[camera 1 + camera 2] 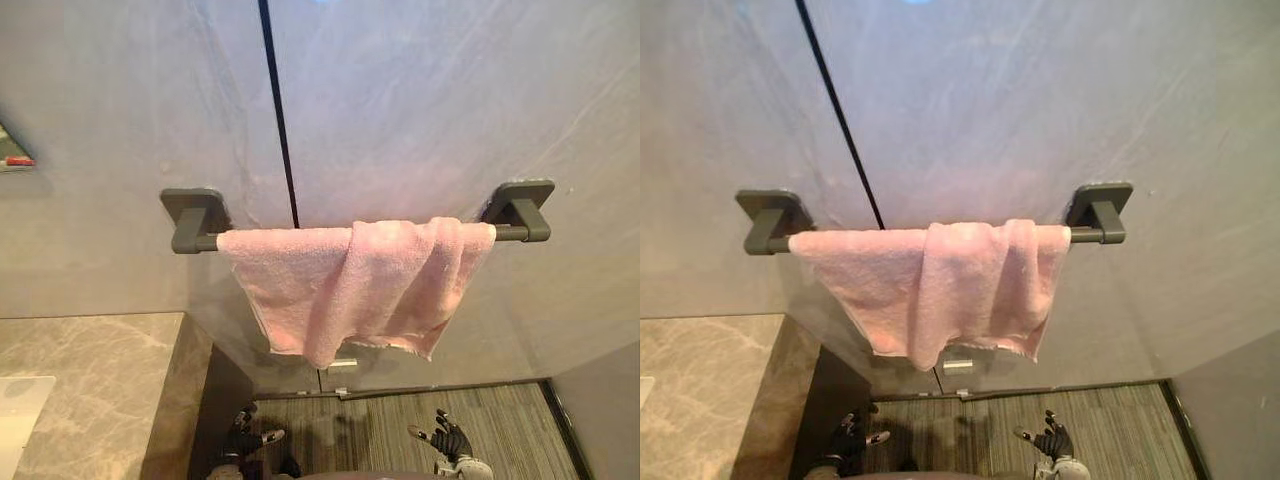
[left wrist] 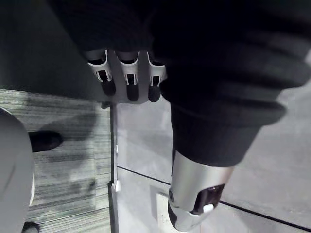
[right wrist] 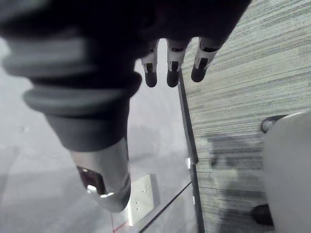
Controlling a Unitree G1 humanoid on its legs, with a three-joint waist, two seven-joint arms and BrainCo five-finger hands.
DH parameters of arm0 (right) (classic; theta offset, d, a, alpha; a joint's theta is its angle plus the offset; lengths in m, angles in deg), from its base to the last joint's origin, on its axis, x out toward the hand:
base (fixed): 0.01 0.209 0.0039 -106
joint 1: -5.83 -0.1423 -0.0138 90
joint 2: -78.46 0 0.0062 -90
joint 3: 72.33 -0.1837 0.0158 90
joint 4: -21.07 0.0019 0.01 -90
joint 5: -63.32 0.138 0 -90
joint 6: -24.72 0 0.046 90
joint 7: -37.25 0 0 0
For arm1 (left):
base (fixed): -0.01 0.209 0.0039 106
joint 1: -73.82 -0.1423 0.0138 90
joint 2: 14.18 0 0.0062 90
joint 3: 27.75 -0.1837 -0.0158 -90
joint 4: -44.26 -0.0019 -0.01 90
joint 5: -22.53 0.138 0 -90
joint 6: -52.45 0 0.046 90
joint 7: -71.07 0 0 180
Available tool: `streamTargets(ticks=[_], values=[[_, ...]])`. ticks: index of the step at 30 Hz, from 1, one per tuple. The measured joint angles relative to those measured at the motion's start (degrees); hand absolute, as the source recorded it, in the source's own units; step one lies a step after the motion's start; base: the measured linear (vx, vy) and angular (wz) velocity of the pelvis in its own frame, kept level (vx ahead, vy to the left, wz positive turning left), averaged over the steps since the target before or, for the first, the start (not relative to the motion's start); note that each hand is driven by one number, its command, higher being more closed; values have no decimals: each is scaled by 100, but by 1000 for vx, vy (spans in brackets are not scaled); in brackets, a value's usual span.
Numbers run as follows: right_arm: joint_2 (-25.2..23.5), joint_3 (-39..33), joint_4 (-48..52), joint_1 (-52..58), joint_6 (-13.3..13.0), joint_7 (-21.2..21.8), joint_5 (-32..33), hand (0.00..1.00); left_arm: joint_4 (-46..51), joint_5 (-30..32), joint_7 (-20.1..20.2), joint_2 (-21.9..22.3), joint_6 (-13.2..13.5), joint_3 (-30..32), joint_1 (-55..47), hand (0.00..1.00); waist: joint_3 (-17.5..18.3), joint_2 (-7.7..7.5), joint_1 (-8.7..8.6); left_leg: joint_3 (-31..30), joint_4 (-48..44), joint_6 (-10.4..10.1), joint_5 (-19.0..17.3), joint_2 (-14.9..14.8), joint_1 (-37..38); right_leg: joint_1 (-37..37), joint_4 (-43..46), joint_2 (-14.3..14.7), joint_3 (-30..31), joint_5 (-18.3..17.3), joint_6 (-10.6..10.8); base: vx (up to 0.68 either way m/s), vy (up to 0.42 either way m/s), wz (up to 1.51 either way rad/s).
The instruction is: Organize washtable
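Pink towel draped over a dark grey bar on a pale stone wall.

The towel hangs bunched, its right part folded over the left, well above the striped grey floor. A marbled counter sits at lower left, and a dark seam runs down the wall. The left hand and right hand hang low near the floor, fingers relaxed, grasping nothing.

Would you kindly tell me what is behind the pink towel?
The grey towel bar, showing at both ends, and the grey wall. The pink towel covers the bar's middle.
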State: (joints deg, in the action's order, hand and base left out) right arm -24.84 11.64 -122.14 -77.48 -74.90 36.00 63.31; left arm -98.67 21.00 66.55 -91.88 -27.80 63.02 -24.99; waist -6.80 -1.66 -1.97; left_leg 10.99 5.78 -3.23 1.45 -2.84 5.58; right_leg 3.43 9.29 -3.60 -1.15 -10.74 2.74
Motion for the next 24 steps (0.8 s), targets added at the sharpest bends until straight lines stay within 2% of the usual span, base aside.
streamTargets(ticks=[2,4,5,6,7,8,9,10,11,12,13,14,15,16,17,18,19,20,21,22,23,24], values=[[-53,54,10,-122,2,0,-7,0,-46,1,-47,-66,-24,-25,90,0,-132,-13,-51,35,-20,4,5,-78,-58,-312,460,-33,37,-70,115,-13,-22,-24],[-54,23,78,-52,14,-3,15,0,-91,2,-63,-33,-62,-77,172,0,-189,44,-45,-26,-26,33,29,-168,-48,-796,1531,-49,54,-188,118,-27,-60,21],[-44,21,122,-25,12,-5,10,0,-93,2,-66,-45,-72,-88,172,0,-205,70,-47,-88,-28,33,30,-159,-39,-949,1985,-141,51,-332,28,0,-89,60],[-60,23,229,73,10,5,5,0,-97,3,-73,-83,-81,-134,195,0,-161,-15,-50,-325,-70,30,29,-129,-34,-1048,2610,-529,66,-468,54,5,-66,56],[-61,23,235,81,10,5,2,0,-98,3,-72,-88,-81,-135,199,0,-157,-22,-50,-349,-87,27,27,-127,-40,-1052,2650,-580,76,-475,50,22,-122,85],[-63,22,262,161,16,10,-18,0,-98,2,-75,-114,-77,-126,227,0,-100,-112,-31,-585,-283,-40,-18,-144,-166,-1076,2892,-934,315,-479,42,-3,-233,68],[-60,22,264,185,22,10,-43,0,-95,2,-80,-142,-74,-118,205,0,-48,-166,-22,-675,-433,-143,-61,-206,-291,-1063,2887,-1110,633,-449,34,-3,-233,66],[-63,27,266,170,28,11,-52,0,-95,2,-84,-172,-75,-116,199,0,-37,-181,-3,-706,-516,-213,-78,-265,-349,-1068,2829,-1163,815,-422,60,-53,-424,23],[-63,41,288,116,55,18,-56,0,-98,-6,-91,-233,-77,-107,155,0,-21,-198,12,-760,-676,-407,-121,-443,-464,-1075,2528,-1183,1175,-177,32,-75,-482,-8],[-61,124,288,89,99,15,-53,0,-96,-5,-107,-321,-70,-106,130,0,39,-309,56,-760,-762,-620,-121,-556,-550,-1069,2119,-1180,1391,199,285,-97,-589,-9],[-25,226,281,83,120,14,-54,0,-133,-7,-117,-346,-83,-113,146,0,87,-323,64,-797,-791,-733,-86,-671,-610,-985,1981,-1062,1375,-39,675,-97,-548,-27],[71,413,286,37,120,16,-52,0,-165,-16,-181,-324,-79,-111,154,0,114,-186,136,-785,-801,-855,-3,-952,-718,-909,1739,-864,1238,-352,991,-116,-547,-15],[167,503,291,-23,117,12,-50,0,-214,-37,-203,-217,-83,-117,201,0,99,-69,98,-887,-833,-907,142,-1153,-888,-873,1556,-694,1085,-636,969,-132,-546,4],[228,528,279,-44,122,10,-44,0,-224,-63,-205,-158,-85,-126,270,0,80,16,67,-1025,-838,-865,312,-1248,-1037,-880,1547,-596,927,-791,890,-134,-421,64],[296,530,266,-30,130,0,-40,0,-245,-88,-211,-70,-88,-157,352,0,29,117,-35,-1182,-829,-596,585,-1304,-1242,-877,1597,-509,670,-855,783,-218,-440,146],[354,482,250,-31,121,-19,35,0,-266,-146,-211,30,-80,-303,457,0,-42,140,-104,-1203,-506,-262,1564,-1271,-1464,-926,1656,-488,174,-817,533,-286,-437,154],[396,484,149,-26,115,-28,35,0,-246,-205,-213,60,-78,-312,523,0,-74,97,-60,-985,-620,-350,1591,-1225,-1527,-919,1569,-545,-105,-799,298,-246,-342,124],[439,478,53,-84,115,-37,35,0,-252,-246,-220,71,-90,-310,581,0,-76,107,-19,-799,-917,-544,1347,-1155,-1556,-900,1530,-543,-203,-768,218,-237,-244,81],[450,419,5,-120,127,-106,13,0,-262,-238,-212,71,-119,-312,539,0,-88,65,-48,-509,-1675,-591,618,-884,-1631,-817,1447,-627,-432,-707,123,-216,-203,84],[438,384,4,-118,128,-127,13,0,-250,-235,-211,70,-111,-312,538,0,-91,33,-49,-439,-2075,-454,195,-682,-1621,-782,1377,-683,-602,-634,66,-254,-231,91],[439,388,3,-112,128,-130,13,0,-250,-236,-207,73,-115,-312,541,0,-90,33,-49,-343,-2240,-449,9,-613,-1605,-763,1298,-691,-754,-559,45,-196,-136,85],[417,386,2,-59,134,-132,13,0,-253,-236,-203,74,-120,-310,557,0,-91,31,-51,148,-2867,-340,-482,-625,-1606,-757,1175,-715,-1058,-431,-19,-174,-91,97]])
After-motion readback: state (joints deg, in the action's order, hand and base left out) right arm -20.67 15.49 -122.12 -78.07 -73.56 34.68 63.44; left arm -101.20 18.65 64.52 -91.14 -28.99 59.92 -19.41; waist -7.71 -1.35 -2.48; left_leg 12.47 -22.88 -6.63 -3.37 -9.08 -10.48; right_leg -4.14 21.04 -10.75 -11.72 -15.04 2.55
